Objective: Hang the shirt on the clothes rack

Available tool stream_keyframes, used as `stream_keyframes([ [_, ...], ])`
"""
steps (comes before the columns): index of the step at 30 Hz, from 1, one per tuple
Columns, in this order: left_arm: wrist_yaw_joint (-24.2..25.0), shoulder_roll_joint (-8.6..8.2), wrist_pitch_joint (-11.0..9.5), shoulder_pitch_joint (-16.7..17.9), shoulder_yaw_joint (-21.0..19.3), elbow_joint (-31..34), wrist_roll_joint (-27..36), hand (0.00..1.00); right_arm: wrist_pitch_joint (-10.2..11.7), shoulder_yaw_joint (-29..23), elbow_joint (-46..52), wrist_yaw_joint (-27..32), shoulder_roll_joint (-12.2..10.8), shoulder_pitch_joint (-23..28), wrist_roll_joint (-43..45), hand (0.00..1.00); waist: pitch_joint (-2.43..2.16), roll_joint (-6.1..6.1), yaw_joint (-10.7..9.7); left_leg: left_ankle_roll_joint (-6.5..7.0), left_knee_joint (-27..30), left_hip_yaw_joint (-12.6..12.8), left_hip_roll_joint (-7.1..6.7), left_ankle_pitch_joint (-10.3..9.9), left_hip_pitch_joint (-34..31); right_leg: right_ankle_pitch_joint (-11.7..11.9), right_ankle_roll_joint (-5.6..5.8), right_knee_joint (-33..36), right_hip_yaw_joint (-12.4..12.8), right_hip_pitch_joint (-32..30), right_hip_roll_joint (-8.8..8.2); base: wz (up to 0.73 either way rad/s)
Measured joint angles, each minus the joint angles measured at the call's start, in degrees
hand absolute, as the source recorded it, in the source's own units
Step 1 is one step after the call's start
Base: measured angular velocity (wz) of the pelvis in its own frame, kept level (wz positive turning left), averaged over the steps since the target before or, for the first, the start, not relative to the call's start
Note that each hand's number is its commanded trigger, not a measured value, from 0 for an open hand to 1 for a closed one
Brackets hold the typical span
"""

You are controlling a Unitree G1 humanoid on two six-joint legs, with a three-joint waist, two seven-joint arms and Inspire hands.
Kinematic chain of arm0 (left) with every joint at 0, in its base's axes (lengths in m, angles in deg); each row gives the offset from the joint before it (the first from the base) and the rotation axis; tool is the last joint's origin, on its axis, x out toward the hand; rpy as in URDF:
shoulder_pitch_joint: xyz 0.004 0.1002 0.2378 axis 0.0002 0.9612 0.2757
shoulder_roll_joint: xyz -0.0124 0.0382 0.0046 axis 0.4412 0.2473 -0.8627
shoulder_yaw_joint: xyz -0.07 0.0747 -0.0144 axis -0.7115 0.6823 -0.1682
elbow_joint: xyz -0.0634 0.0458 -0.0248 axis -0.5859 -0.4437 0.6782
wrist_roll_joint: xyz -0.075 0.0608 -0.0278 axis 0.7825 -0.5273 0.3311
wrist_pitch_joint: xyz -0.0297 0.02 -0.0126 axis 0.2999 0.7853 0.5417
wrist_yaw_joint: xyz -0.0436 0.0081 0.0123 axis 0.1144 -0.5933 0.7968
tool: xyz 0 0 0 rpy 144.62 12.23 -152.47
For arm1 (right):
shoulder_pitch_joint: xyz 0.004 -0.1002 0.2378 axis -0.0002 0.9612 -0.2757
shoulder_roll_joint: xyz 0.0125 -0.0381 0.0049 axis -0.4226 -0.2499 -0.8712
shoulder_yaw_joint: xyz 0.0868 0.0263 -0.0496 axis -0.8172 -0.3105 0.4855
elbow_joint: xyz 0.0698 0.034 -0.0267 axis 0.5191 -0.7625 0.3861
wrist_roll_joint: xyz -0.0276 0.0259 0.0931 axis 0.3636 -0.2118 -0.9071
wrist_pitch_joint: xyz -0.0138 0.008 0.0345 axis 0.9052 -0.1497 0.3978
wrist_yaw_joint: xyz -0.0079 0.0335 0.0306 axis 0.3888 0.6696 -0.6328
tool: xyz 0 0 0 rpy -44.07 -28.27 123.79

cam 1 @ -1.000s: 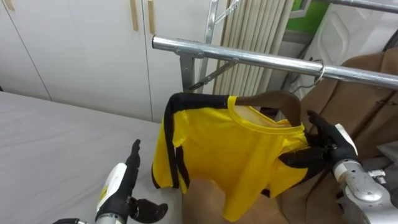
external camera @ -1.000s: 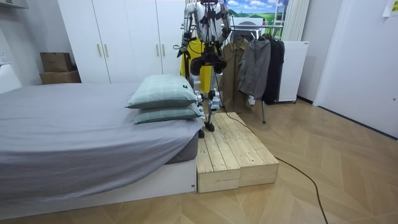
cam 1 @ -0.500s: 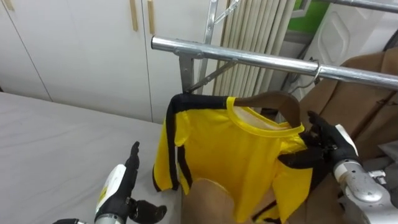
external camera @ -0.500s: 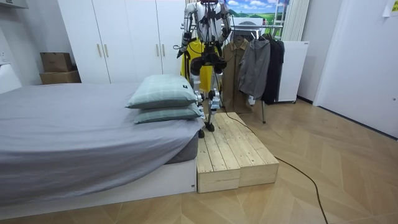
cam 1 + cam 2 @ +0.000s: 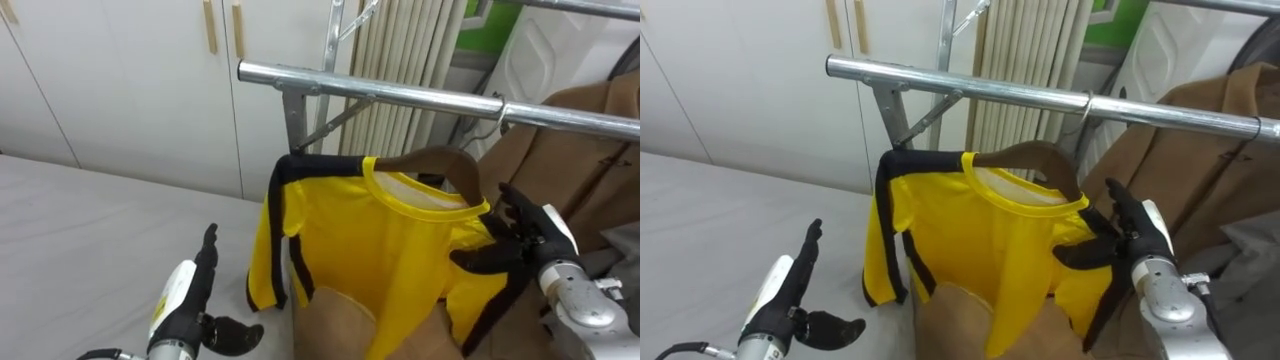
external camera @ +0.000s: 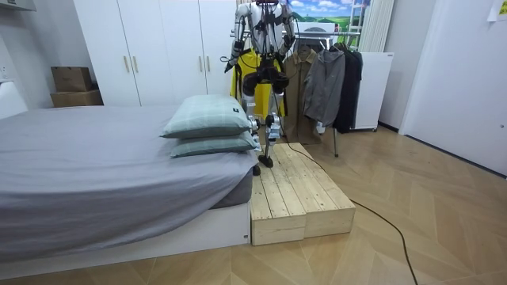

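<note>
Here, right hand (image 5: 527, 243) at the yellow shirt's (image 5: 385, 255) shoulder, fingers (image 5: 511, 204) straight (left hand (image 5: 188, 300) low, also open)

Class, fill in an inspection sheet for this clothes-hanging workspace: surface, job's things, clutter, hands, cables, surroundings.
Surface: grey bed below the rail; the robot stands on a wooden platform beside it.
Job's things: yellow shirt on a wooden hanger, its hook over the metal rail.
Clutter: two pillows on the bed; cardboard boxes by the wardrobe.
Hands: left hand open, over the bed; right hand open, at the shirt's shoulder.
Cables: a black one across the floor from the platform; one at the left wrist.
Surroundings: white wardrobe behind the rail; brown coat and darker jackets hanging on the rail.
</note>
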Motion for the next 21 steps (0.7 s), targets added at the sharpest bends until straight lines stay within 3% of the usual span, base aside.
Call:
stream_keyframes([
  [12, -0.7, 0.1, -0.1, 0.0, -0.1, 0.0, 0.0, 0.0, 0.0, 0.0, 0.5, 1.3, 0.0, 0.0, 0.0, 0.0, -0.02, -0.11, -0.1, 0.02, 0.0, -0.3, -0.62, 0.0, 0.0, 0.1, -0.24, 0.6, 1.1, -0.5, 0.11, -0.04],
  [15, -1.3, 0.09, -0.1, 0.0, 0.0, 0.0, 0.0, 0.0, 0.0, 0.0, 0.6, 1.8, 0.0, 0.0, 0.3, 0.0, -0.09, -0.21, -0.4, 0.02, 0.0, -0.3, -0.75, 0.0, 0.0, 0.5, -1.01, 0.6, 1.5, -0.5, 0.12, -0.06],
  [17, -1.5, 0.09, -0.1, 0.0, -0.4, 0.0, 0.0, 0.0, 0.0, -0.1, 1.1, 2.2, 0.0, 0.0, 0.5, 0.0, -0.2, -0.37, -0.5, 0.03, 0.1, -0.3, -1.04, 0.0, 0.0, 0.8, -3.38, 0.6, 2.2, -0.5, 0.09, -0.11],
  [21, -1.6, 0.07, -0.3, 0.0, -1.1, -0.1, 0.0, 0.0, 0.5, -0.3, 3.7, 2.8, 0.0, 0.0, 1.9, 0.0, -0.24, -0.31, -1.0, 0.03, 0.2, -1.3, -1.06, 0.0, 0.0, 1.0, -3.71, 0.6, 2.6, -0.4, 0.1, -0.07],
])
